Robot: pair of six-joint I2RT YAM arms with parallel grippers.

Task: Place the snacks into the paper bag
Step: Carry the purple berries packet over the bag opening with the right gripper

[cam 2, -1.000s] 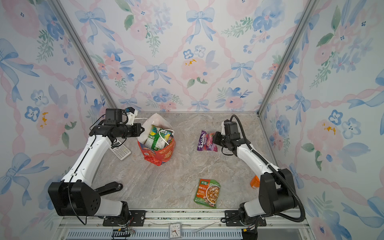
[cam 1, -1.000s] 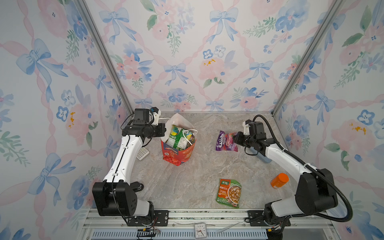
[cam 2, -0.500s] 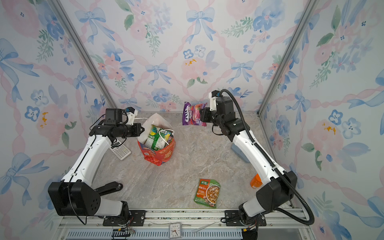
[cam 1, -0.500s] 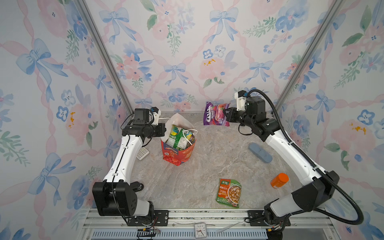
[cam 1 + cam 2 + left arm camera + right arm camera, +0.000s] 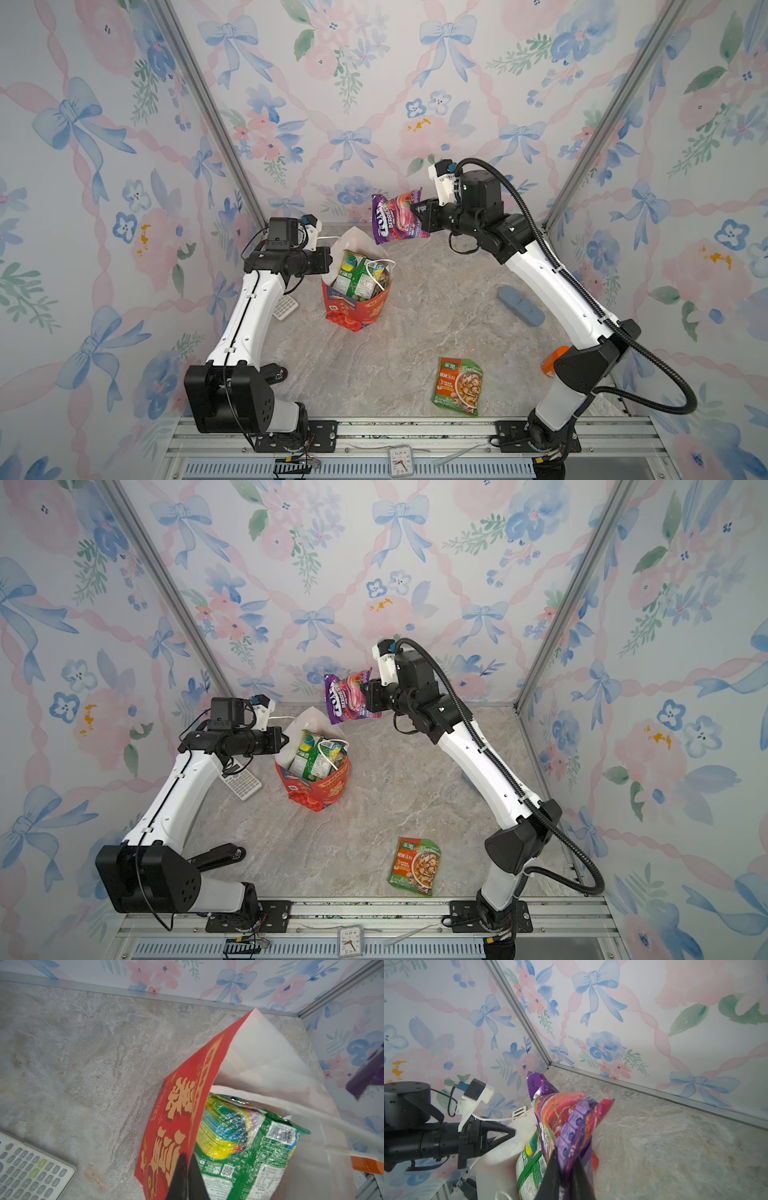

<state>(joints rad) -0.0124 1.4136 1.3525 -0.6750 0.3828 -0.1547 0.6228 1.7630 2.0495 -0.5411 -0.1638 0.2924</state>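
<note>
- A small square clock (image 5: 401,460) lies face up on the ribbed aluminium rail (image 5: 353,468) at the front.
- Just beyond, one flat, glossy green-and-orange packet (image 5: 458,386) lies alone on the table, well apart from the bag.
- An orange-capped bottle (image 5: 549,361) shows partly behind the right arm. Farther back lies a pale blue case (image 5: 520,306), oblong with rounded ends.
- A pale calculator (image 5: 243,782) with grey keys lies flat under the left arm.
- The paper bag (image 5: 357,309) stands mid-table with its mouth open. It is red with gold characters outside and matte white inside, and a white cord handle loops over the crinkly green packets (image 5: 359,276) standing in it.
- The left gripper (image 5: 186,1160) is pressed together on the bag's red wall at the rim.
- The right gripper (image 5: 420,212) pinches one edge of a crumpled purple berry packet (image 5: 398,220), held in the air just beyond the bag's mouth.
- The table (image 5: 415,328) is a veined, grey-beige stone-look slab.
- The walls (image 5: 374,104) carry wallpaper of blue bows, pink ribbons and flowers, joined by slim aluminium posts (image 5: 210,108).
</note>
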